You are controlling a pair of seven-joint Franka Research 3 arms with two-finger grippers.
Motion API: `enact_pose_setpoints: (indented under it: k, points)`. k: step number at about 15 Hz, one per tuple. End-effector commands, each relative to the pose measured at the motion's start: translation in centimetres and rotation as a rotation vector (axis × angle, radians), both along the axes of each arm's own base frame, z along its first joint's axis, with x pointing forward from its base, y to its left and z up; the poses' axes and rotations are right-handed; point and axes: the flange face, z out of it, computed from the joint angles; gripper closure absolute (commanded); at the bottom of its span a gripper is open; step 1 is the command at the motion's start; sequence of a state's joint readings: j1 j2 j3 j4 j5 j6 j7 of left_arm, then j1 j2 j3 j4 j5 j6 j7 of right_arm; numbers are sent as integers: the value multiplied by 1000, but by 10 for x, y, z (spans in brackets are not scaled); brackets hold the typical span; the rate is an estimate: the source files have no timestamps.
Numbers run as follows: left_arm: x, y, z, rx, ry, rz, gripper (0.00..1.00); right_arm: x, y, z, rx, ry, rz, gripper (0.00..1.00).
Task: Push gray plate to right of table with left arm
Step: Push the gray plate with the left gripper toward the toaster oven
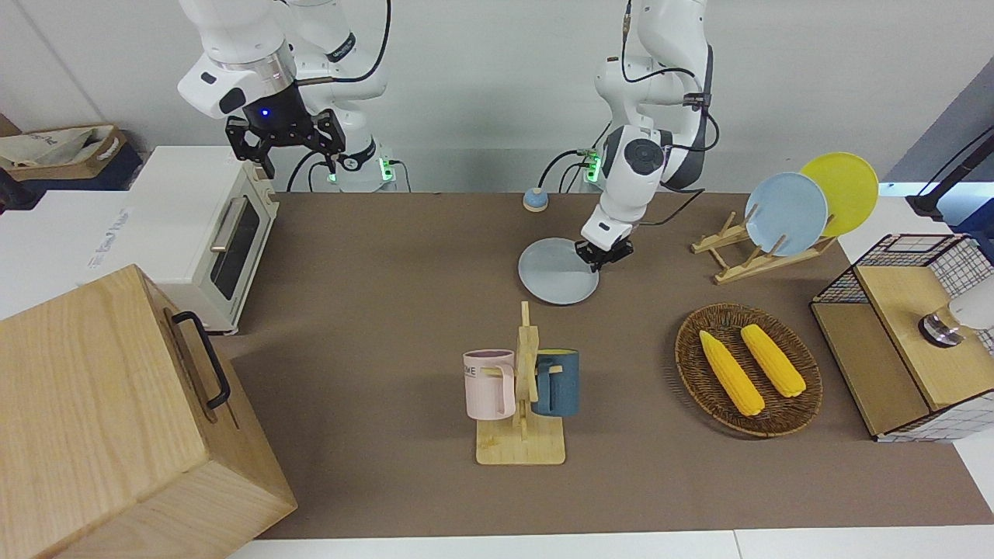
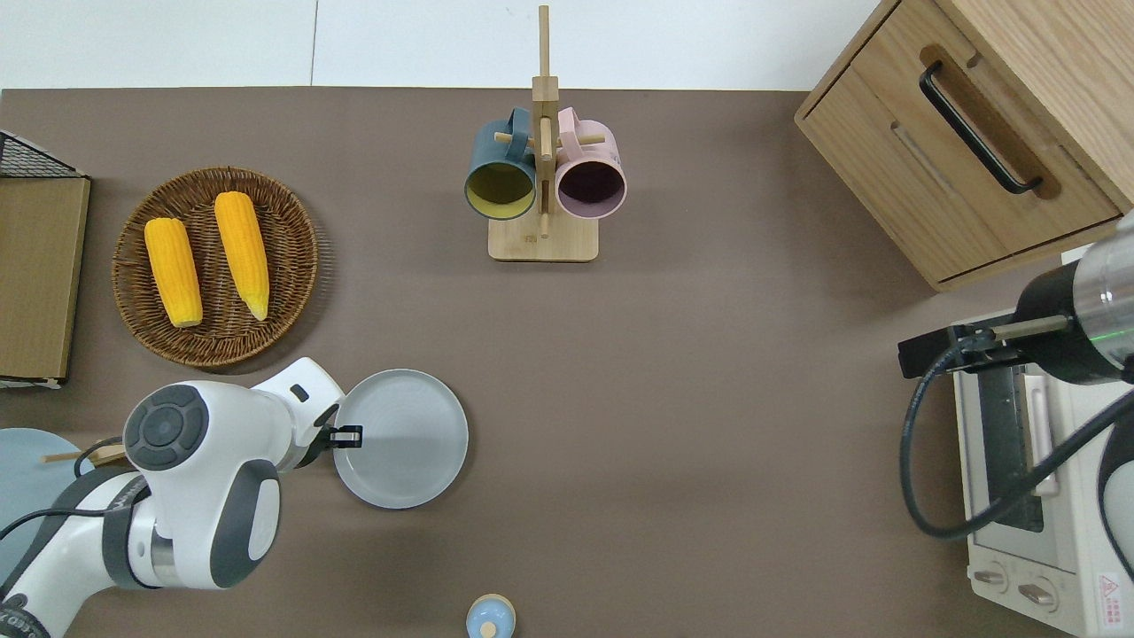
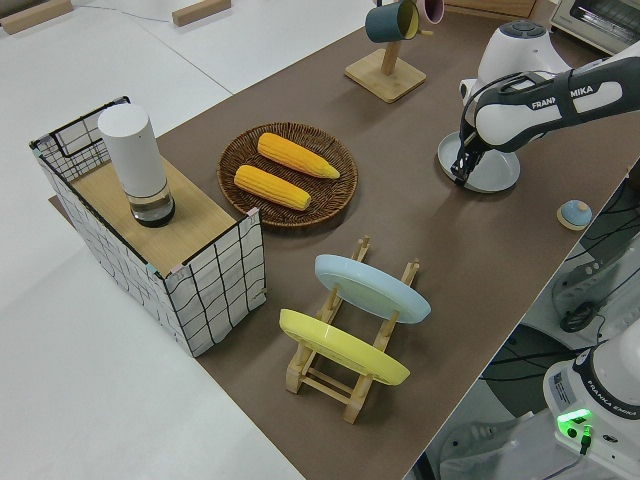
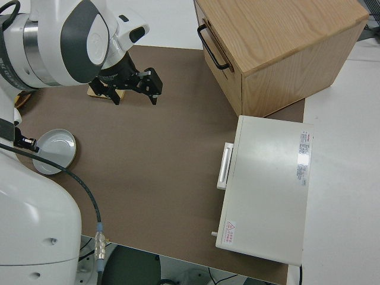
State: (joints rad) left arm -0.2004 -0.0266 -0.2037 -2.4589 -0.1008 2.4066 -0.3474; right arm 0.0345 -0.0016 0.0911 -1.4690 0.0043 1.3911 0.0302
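Note:
The gray plate (image 1: 557, 271) lies flat on the brown table (image 1: 373, 310), nearer to the robots than the mug rack. It also shows in the overhead view (image 2: 400, 438) and the left side view (image 3: 480, 168). My left gripper (image 1: 602, 255) is low at the table, shut on the plate's rim on the side toward the left arm's end of the table. It shows in the overhead view too (image 2: 350, 435). My right gripper (image 1: 286, 144) is open and parked.
A wooden rack with a pink and a blue mug (image 1: 522, 388) stands mid-table. A wicker basket with two corn cobs (image 1: 748, 369), a rack with sky-blue and yellow plates (image 1: 784, 213) and a small blue bell (image 1: 534, 200) surround the plate. A toaster oven (image 1: 210, 233) and wooden cabinet (image 1: 116, 419) stand at the right arm's end.

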Motion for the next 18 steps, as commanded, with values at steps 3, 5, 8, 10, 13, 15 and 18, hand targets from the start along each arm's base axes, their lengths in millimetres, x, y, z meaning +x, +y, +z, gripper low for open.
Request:
enact_pose_setpoints:
  k: [3, 5, 8, 10, 13, 15, 18]
  points:
    - [-23, -76, -24, -28, 24, 46, 1000, -4, -2, 3, 7, 6, -2, 17]
    - [-25, -96, -28, -30, 31, 58, 1000, -4, -2, 3, 7, 6, -2, 17]
    - [-28, -129, -30, -37, 34, 79, 1000, -4, -2, 4, 7, 4, -4, 17]
    - [-30, -150, -32, -42, 39, 97, 1000, -4, -2, 4, 7, 4, -2, 17]
    - [-28, -179, -32, -55, 38, 124, 1000, -4, -2, 3, 7, 6, -2, 17]
    - [-28, -199, -35, -61, 40, 147, 1000, -4, -2, 3, 7, 6, -2, 17]
    - [-30, -227, -39, -68, 43, 160, 1000, -4, -2, 4, 8, 5, -2, 17]
